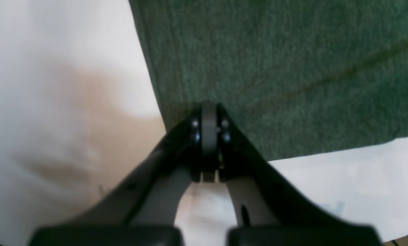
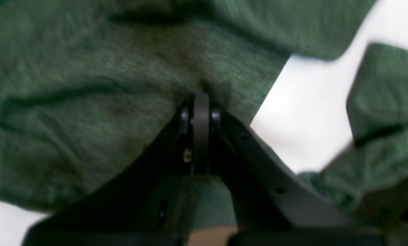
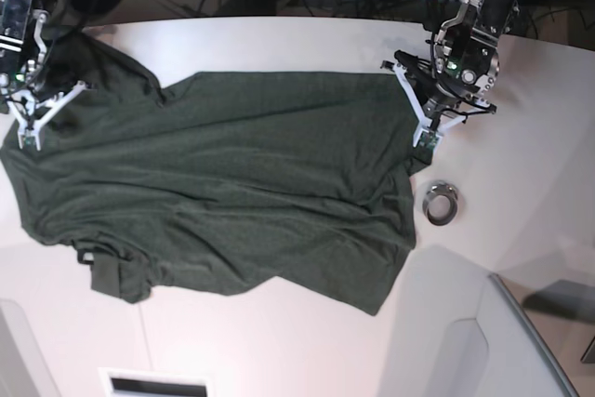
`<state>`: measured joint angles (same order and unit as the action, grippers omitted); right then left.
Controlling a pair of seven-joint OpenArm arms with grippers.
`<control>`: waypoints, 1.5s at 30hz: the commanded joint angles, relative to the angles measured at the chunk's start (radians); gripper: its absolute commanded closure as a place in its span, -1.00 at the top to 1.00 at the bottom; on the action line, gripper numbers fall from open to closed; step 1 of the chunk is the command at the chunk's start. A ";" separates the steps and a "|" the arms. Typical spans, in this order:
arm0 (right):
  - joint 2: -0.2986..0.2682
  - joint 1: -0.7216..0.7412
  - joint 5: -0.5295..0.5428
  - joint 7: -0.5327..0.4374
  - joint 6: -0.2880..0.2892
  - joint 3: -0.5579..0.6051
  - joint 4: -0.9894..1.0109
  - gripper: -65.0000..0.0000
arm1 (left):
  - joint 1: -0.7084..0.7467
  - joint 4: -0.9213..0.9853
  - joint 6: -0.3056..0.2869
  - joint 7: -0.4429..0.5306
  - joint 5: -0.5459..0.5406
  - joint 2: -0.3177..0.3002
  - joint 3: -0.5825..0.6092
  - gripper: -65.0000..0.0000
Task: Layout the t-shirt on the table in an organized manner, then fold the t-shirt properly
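The step in hand looks like the laying-out part: both claws pinch the t-shirt and it needs stretching flat on the table. To do it well, I think both arms should pull away from each other slowly and evenly, keep the cloth low, and let go only when it lies smooth. A hard tug could make the cloth slip out of a pinch. Nearest the camera, the bottom edge of the shirt is wavy, and one sleeve sticks out at the lower left with its end folded over. The front right corner hangs in a point close to the table's curved edge. In the middle the shirt is mostly spread out, but long soft wrinkles run across it. It is plain dark green with no picture on it, and it looks soft and floppy. A small metal ring sits on the table just beside the shirt's right edge. Farther back, the left gripper is pressed together on the shirt's edge there. The right gripper is pressed together too, pinching bunched cloth at the far left, where the shirt is most crumpled.
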<state>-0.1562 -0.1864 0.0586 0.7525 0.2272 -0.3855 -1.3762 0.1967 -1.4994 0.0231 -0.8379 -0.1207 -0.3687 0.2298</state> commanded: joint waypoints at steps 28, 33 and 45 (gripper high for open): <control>-0.262 0.233 0.001 -0.207 -0.004 -0.353 0.604 -0.84 | 0.024 -0.180 -0.005 -0.024 -0.027 -0.011 -0.004 -1.00; -0.250 0.186 0.001 -0.129 -0.002 -0.445 0.473 -1.00 | 0.030 -0.180 -0.005 -0.024 -0.021 -0.013 -0.004 -1.00; -0.136 0.075 0.001 0.048 0.053 -0.310 -0.150 -0.98 | 0.017 -0.180 -0.005 -0.022 -0.029 -0.039 -0.007 -1.00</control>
<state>-0.2649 -0.1223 0.0616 0.8272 0.2836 -0.6918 -1.5043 0.2195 -1.6615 0.0154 -0.8719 -0.1543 -0.4000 0.2295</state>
